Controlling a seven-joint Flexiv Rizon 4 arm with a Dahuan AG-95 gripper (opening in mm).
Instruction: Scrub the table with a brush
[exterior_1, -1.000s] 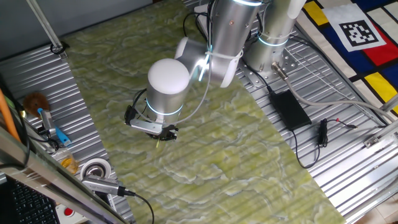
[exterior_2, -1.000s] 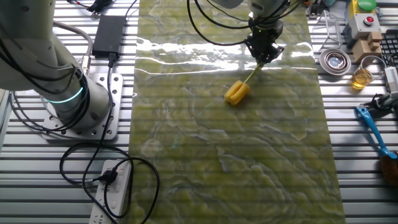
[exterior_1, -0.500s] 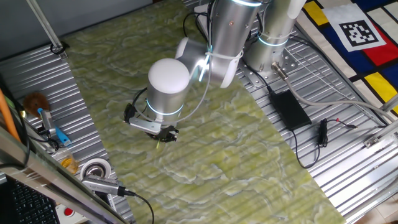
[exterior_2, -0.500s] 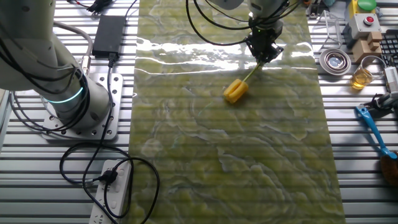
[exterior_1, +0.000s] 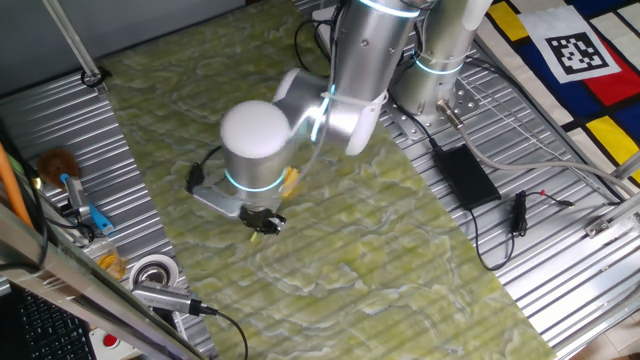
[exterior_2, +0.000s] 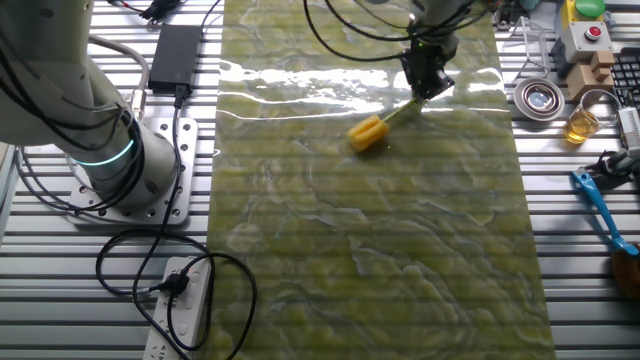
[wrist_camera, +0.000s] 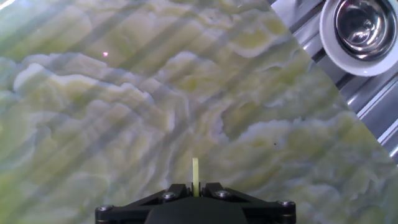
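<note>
**Brush pinched by its stick, yellow head on the marbled desk**

My two-finger black gripper (exterior_2: 428, 84) is closed down on the thin yellow-green stick handle of the small brush with the chunky yellow head (exterior_2: 367, 133). In the hand view the fingers (wrist_camera: 176, 190) meet around the stick, whose tip pokes up just past them. In the other fixed view the handle slants down from my gripper and the yellow head rests on the large flat desk with its green-yellow wavy marbled pattern (exterior_2: 380, 260), near the band of glare across its far part. In one fixed view my white wrist hides most of the brush; only a bit of yellow shows beside it.

On the ribbed grey metal panel beside the desk stand a round shiny metal bowl with a white rim (wrist_camera: 360, 32), a small glass of amber liquid (exterior_2: 582, 124) and a blue-handled tool (exterior_2: 598, 207). A black power brick (exterior_2: 174, 53) lies on the opposite panel.
</note>
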